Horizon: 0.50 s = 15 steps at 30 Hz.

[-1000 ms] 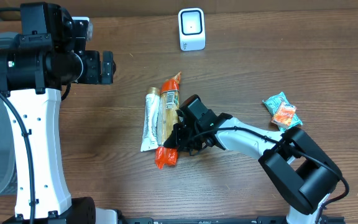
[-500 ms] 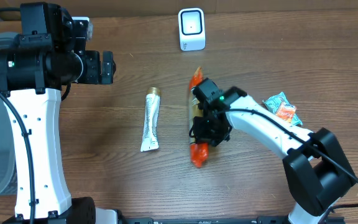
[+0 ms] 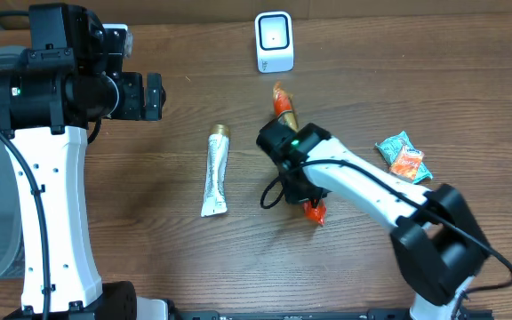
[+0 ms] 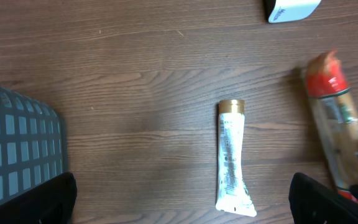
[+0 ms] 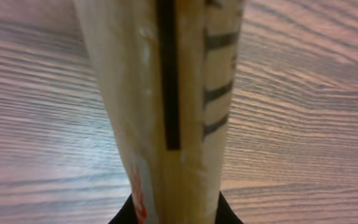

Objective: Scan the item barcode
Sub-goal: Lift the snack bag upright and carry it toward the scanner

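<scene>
Wood-grain desk [image 3: 434, 80] carries the work. Right hand [image 3: 293, 178] is clamped on the orange-ended packet [image 3: 283, 105], mid-desk, far tip near the white scanner [image 3: 274, 41]. Left hand [image 3: 154, 95] is spread wide, idle. Step judged: presentation; next, let go of the packet on the desk and grip it afresh.

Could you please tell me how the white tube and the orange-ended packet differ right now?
The white tube lies flat on the table; the orange-ended packet is held in the right gripper. The tube is white with a gold cap; the packet is tan with orange ends. Both are long and slim.
</scene>
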### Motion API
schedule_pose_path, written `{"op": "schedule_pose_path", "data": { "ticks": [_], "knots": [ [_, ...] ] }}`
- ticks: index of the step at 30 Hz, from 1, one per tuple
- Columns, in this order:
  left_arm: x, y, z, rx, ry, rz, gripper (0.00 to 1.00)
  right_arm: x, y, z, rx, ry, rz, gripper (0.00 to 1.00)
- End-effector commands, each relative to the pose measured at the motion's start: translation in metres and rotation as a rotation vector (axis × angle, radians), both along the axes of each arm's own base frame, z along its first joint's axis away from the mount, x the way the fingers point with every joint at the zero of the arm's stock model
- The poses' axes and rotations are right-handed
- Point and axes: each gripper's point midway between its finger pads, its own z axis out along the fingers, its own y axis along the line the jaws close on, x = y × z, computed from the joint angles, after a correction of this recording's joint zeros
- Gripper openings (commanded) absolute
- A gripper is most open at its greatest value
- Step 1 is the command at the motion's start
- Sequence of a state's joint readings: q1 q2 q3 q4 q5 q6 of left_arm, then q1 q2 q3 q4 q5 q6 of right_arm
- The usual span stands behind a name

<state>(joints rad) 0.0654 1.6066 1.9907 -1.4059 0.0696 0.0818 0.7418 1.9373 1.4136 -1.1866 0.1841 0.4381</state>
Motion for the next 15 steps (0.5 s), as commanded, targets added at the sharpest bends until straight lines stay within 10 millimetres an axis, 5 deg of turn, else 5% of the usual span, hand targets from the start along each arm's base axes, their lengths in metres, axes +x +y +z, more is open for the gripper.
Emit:
{"op": "schedule_pose_path", "data": {
  "ticks": [1,5,15],
  "knots": [
    [0.001,0.001,0.006,0.01,-0.021,-0.007,1.0,0.006,0.002,-0.003,-0.047,-0.034,0.058,0.18],
    [0.001,0.001,0.006,0.01,-0.021,-0.007,1.0,0.002,0.012,-0.006,0.005,-0.001,0.076,0.47],
    [0.001,0.001,0.006,0.01,-0.021,-0.007,1.0,0.006,0.02,-0.013,0.116,0.048,0.099,0.56]
  ]
}}
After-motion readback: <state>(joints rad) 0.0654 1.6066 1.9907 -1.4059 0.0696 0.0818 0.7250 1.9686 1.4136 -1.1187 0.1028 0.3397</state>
